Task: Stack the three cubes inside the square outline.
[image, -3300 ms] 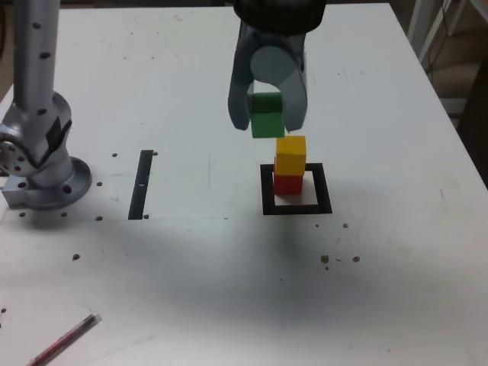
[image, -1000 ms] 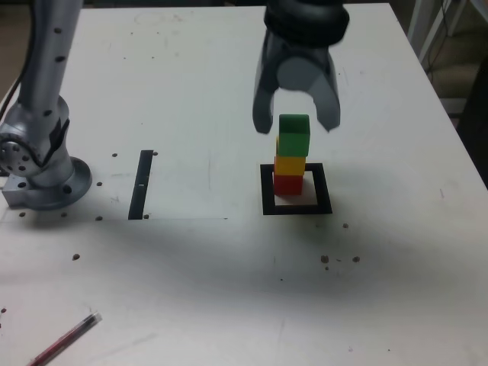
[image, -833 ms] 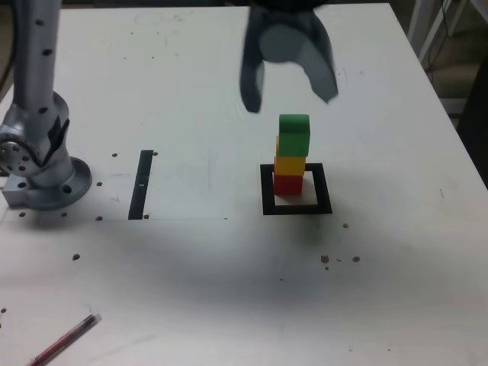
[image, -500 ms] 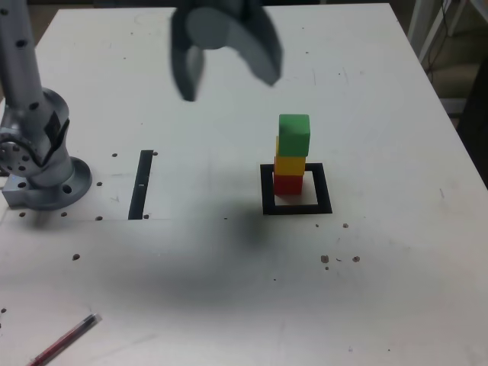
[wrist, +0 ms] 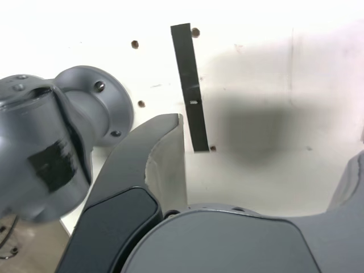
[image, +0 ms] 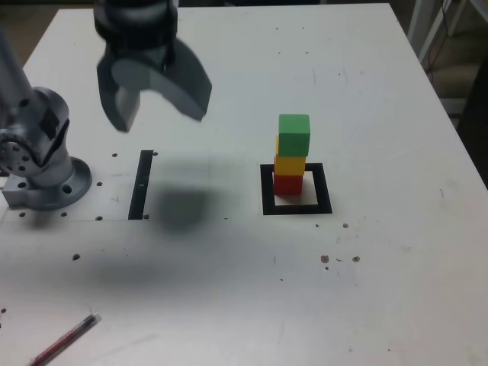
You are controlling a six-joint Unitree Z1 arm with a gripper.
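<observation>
White tabletop (image: 381, 290) fills nearly the whole exterior view, scuffed and dotted with small dark specks, with a dim slice of room past its far right corner. At the exterior view's left stands the grey arm base (image: 38, 164), and above the table just right of it hangs the gripper (image: 156, 103), jaws spread wide and empty, casting a soft shadow below. A narrow black strip (image: 141, 184) lies under it. Well to the right sits the square outline (image: 267, 200), thick black around a pale centre. Inside it the three cubes stand in one upright stack: green cube (image: 293, 135) on top, yellow cube (image: 289, 165) in the middle, red cube (image: 287, 184) at the bottom. A red pen (image: 65, 341) lies near the left front edge.
</observation>
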